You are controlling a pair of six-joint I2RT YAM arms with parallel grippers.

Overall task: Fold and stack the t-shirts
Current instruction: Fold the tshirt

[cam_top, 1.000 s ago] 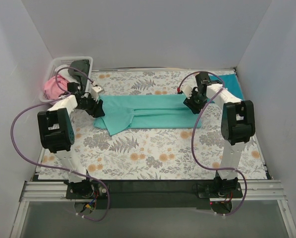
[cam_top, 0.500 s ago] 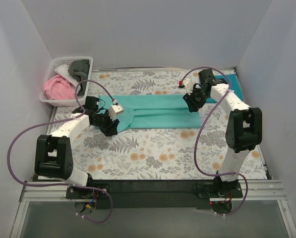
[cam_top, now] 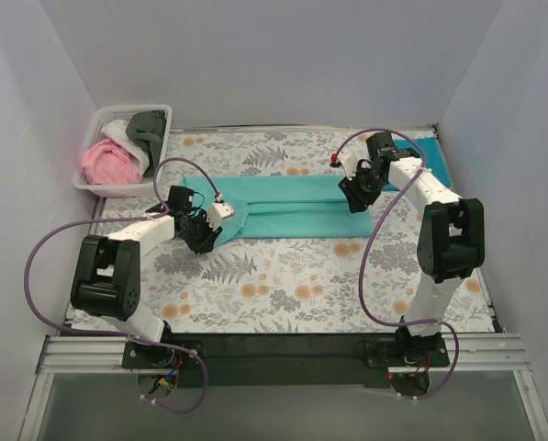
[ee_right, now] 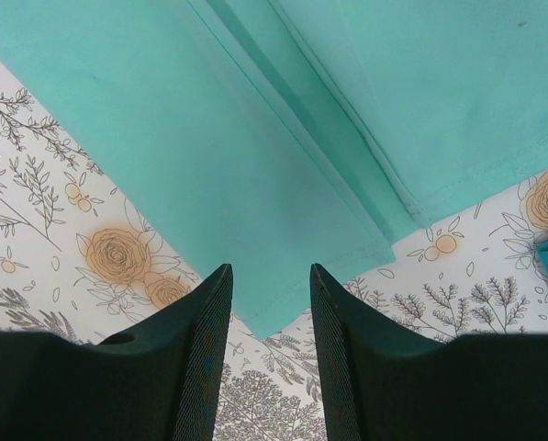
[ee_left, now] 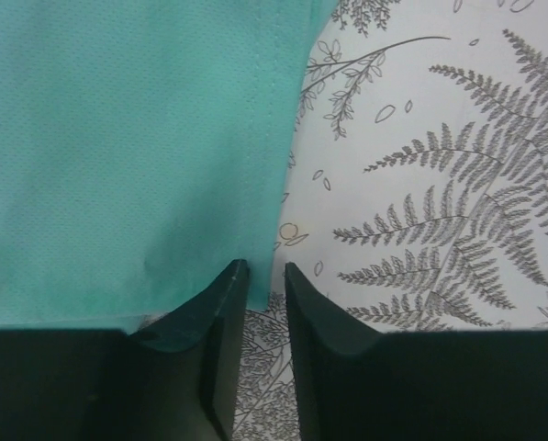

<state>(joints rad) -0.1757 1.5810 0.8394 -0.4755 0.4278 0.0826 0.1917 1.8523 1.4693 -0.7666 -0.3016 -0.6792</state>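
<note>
The mint-turquoise t-shirt (cam_top: pixel 283 207) lies flat as a long strip across the floral cloth. My left gripper (cam_top: pixel 203 237) is low at its front-left corner. In the left wrist view (ee_left: pixel 266 268) the jaws stand a narrow gap apart, with the shirt's hemmed corner (ee_left: pixel 117 138) at the tips and floral cloth showing between them. My right gripper (cam_top: pixel 354 197) is at the shirt's right end. In the right wrist view (ee_right: pixel 269 268) it is open, with its tips over a corner of the layered shirt (ee_right: pixel 255 138).
A white basket (cam_top: pixel 99 119) at the back left holds pink (cam_top: pixel 104 163), white (cam_top: pixel 122 133) and dark grey (cam_top: pixel 148 124) tees. A darker teal-blue tee (cam_top: pixel 434 156) lies at the back right. The floral cloth (cam_top: pixel 283 285) covers the table, and walls close three sides.
My left arm swung from the shirt's left end round to its front-left corner. The flap there still spreads forward of the strip. The right gripper has barely moved.
</note>
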